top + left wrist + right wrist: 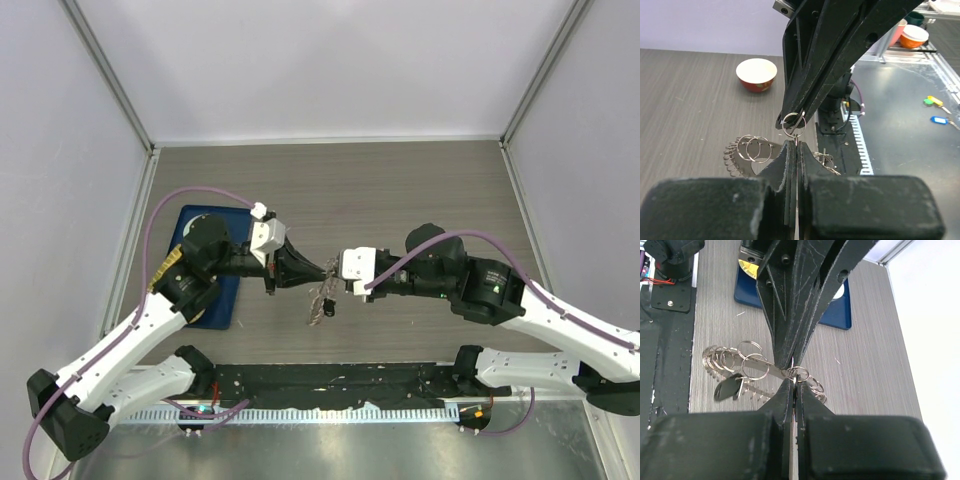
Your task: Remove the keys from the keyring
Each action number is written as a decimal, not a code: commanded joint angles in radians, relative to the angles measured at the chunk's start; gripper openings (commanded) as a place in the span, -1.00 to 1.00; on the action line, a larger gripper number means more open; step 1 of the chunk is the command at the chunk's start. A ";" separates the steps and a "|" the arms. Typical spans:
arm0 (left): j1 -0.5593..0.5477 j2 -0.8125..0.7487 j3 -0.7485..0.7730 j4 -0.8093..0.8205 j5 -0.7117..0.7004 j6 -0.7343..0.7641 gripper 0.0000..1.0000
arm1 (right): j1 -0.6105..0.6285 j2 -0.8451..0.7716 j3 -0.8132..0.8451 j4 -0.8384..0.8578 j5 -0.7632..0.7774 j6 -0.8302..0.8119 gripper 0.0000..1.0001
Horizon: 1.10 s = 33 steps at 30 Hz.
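Metal keyring [320,298] (1 key [729,388]) pinched btw left gripper [795,145], right gripper [796,382].

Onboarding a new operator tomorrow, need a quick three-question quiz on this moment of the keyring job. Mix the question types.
1. True or false: the left gripper and the right gripper are both shut, tips meeting at the keyring.
2. On which side does the blue tray lie? A: robot's left. B: robot's right. C: dead centre.
3. Fill in: in the right wrist view, the key among the rings has a ____ head.
Key: 1 true; 2 A; 3 black.
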 commanded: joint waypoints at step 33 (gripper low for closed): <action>-0.069 -0.087 -0.064 -0.023 -0.341 0.513 -1.00 | 0.002 -0.043 -0.157 0.285 0.011 0.004 -0.99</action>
